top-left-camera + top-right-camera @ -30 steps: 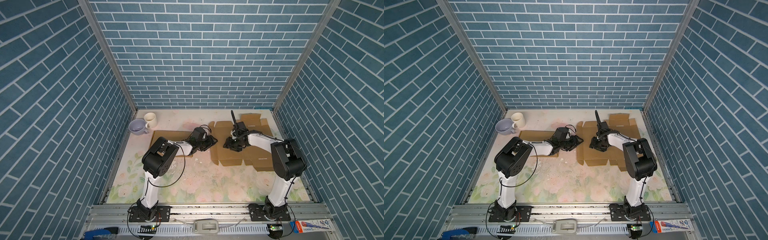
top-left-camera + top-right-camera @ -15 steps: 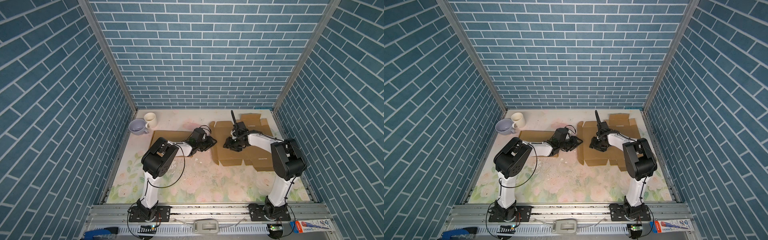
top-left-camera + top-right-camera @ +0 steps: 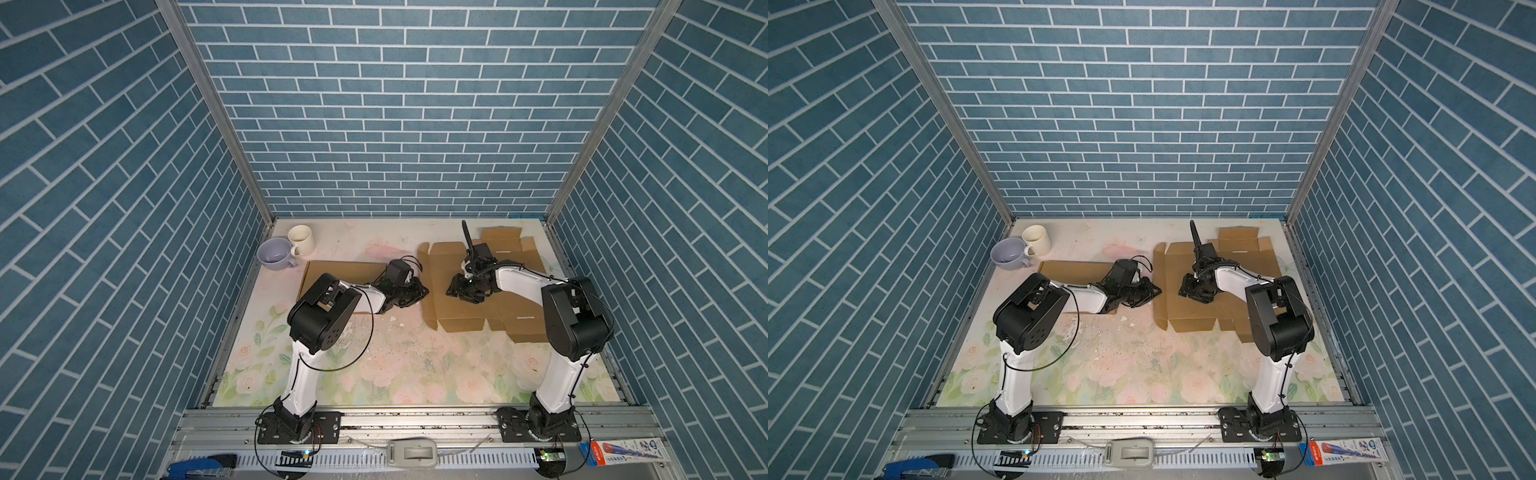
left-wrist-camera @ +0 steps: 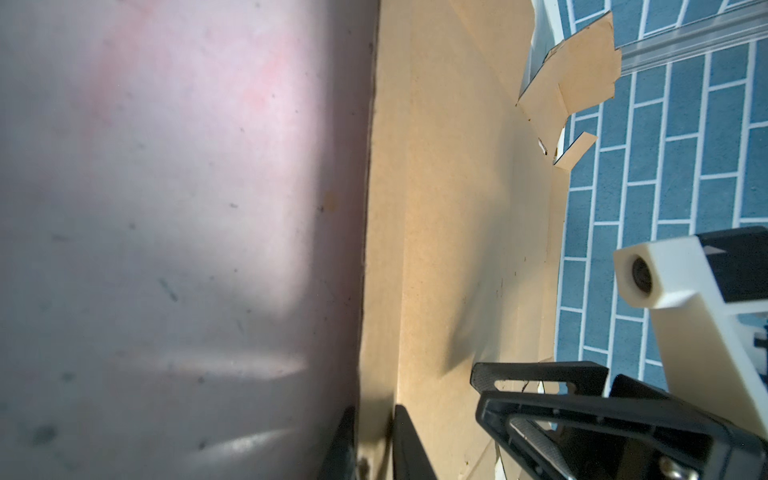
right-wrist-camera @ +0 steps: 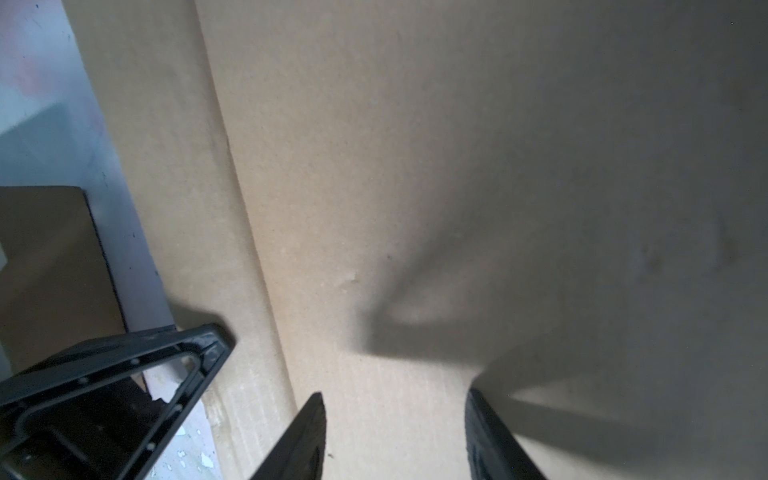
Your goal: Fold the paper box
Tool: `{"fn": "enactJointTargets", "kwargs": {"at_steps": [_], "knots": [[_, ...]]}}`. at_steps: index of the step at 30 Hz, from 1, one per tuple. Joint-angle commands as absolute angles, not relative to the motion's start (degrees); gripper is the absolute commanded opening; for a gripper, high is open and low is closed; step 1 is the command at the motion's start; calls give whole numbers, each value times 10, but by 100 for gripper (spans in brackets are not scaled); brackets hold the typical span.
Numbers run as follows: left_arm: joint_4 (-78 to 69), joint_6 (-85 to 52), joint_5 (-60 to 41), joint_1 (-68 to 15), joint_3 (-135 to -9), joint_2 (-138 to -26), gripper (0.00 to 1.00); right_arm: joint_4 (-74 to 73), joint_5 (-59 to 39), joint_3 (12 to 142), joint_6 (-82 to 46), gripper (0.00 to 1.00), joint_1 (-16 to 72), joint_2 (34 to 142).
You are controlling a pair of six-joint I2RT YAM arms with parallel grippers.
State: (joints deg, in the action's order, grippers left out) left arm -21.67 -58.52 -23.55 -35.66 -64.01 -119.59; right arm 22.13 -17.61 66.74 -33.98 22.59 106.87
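Note:
The paper box [image 3: 459, 322] [image 3: 1192, 322] is a flat brown cardboard blank lying unfolded on the right half of the table. My left gripper [image 3: 419, 291] [image 3: 1153, 291] lies low at the blank's left edge. In the left wrist view its jaws [image 4: 372, 440] stand narrow, pinching the edge flap [image 4: 380, 291] between them. My right gripper [image 3: 462, 291] [image 3: 1192, 294] points down onto the blank's left panel. In the right wrist view it is open [image 5: 399, 436], with bare cardboard [image 5: 415, 166] between the fingers and nothing gripped.
A second flat cardboard sheet [image 3: 338, 270] [image 3: 1075, 270] lies under my left forearm. A lavender cup [image 3: 274, 254] and a cream mug [image 3: 301, 240] stand at the back left corner. Blue brick walls enclose the table on three sides. White crumbs [image 3: 395, 320] dot the middle.
My left gripper's jaws have closed from wide apart onto the blank's left edge flap. Both arms have stayed in nearly the same place.

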Motion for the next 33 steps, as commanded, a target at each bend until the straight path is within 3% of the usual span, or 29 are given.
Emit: {"fn": "enactJointTargets", "kwargs": {"at_steps": [1, 10, 16, 20, 25, 33], "knots": [[-203, -567, -233, -358, -647, -1185, 14, 288, -185, 678, -323, 54, 227, 1066], [-95, -485, -213, -344, -656, -1088, 5, 376, -149, 740, -262, 56, 140, 954], [38, -422, -219, -319, -638, -1002, 3, 364, -91, 698, -254, 58, 65, 898], [125, -367, -226, -279, -600, -927, 3, 314, -69, 646, -246, 69, 23, 867], [182, -314, -259, -218, -566, -878, 3, 318, -89, 654, -223, 78, -6, 916], [186, -297, -267, -185, -551, -881, 4, 280, -196, 650, -226, 77, -8, 1007]]}}
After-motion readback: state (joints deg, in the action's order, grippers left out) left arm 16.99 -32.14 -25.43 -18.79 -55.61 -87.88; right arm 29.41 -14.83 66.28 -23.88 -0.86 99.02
